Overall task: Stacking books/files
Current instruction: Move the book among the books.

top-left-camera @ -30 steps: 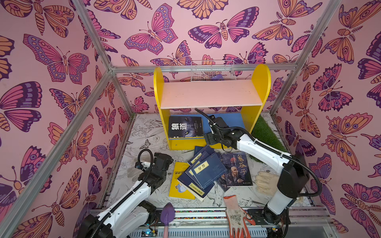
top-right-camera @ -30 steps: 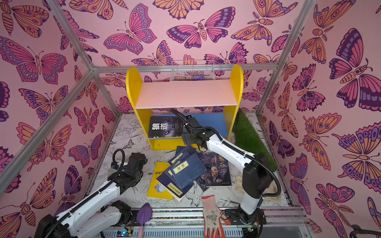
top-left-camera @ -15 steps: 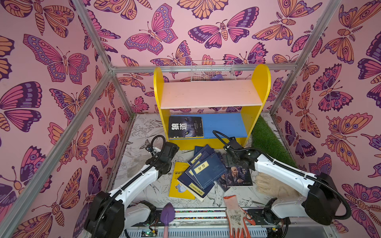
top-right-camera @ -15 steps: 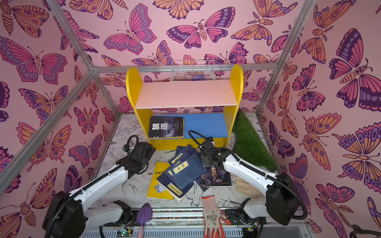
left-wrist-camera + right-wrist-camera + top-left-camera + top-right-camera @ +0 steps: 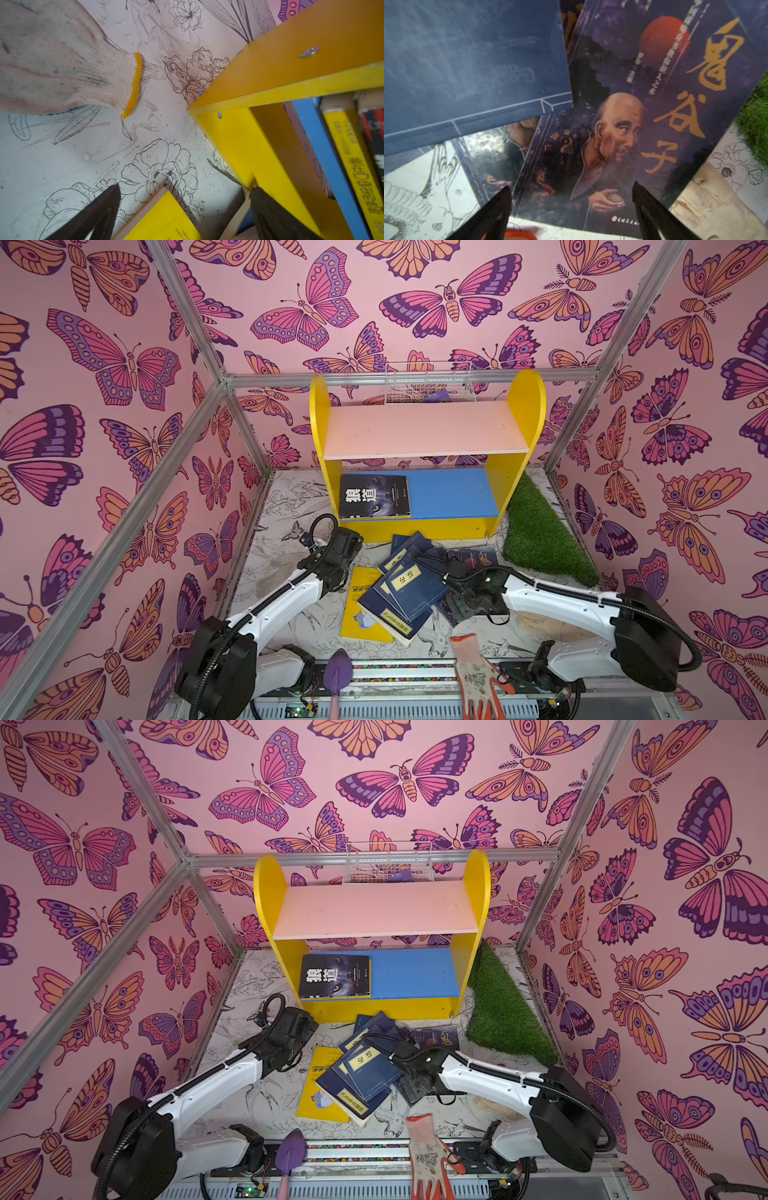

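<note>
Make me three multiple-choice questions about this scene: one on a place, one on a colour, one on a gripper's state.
1. Where does the wolf-face book lie? A) pink top shelf B) blue lower shelf C) grass mat
2. What colour is the trowel? A) green B) purple C) red
3. How is the right gripper? A) shut on a glove B) shut on a navy book C) open over the portrait book
Answers: B, it lies on the blue board; B, purple blade; C, fingers apart above the cover.
</note>
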Available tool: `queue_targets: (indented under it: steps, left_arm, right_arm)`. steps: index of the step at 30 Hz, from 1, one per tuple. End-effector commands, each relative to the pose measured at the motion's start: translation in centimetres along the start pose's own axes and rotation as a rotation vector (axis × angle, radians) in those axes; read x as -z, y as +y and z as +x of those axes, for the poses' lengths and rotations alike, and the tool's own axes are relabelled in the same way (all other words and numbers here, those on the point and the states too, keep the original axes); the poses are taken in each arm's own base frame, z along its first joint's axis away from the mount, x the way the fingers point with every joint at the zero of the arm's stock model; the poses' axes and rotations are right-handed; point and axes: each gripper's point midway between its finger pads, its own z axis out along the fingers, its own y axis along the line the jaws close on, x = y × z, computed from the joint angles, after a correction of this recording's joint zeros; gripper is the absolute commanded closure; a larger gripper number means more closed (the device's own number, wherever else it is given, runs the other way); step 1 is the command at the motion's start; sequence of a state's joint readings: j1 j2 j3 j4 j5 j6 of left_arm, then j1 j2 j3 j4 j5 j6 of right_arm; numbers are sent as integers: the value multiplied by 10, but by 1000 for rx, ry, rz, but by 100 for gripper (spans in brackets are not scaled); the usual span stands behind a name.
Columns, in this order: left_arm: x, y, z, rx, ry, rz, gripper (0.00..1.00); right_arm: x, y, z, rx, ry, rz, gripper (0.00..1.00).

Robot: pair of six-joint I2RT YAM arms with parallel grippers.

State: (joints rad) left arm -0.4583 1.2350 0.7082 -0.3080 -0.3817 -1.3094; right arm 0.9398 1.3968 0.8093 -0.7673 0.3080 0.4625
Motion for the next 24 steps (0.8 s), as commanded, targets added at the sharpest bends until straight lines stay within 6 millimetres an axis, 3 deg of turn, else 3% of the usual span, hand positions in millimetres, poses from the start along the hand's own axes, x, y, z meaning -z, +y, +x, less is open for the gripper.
queue_targets:
  steps: [1,9,15,19,22,24]
  left_arm:
    - [3,1,-4,-9,-6,-1,1]
    - [2,2,-1,-7,2,-2,1]
    - [4,2,-4,-3,-7,3,1]
    - [3,-1,-3,-10,3,11,1]
    - [3,-15,-1,-61,23,48,1]
    - [6,-37,2,-143,55,119,1]
  right_arm:
    - [-1,6,-17,40,-28,22,7]
    - [-13,4,-23,23,-5,91,7]
    - [-16,-39,-1,-128,63,274,6]
    - [-18,-66,20,-274,111,303,6]
    - [-13,-68,13,-345,56,230,6]
    - [-6,-66,1,-352,-2,170,6]
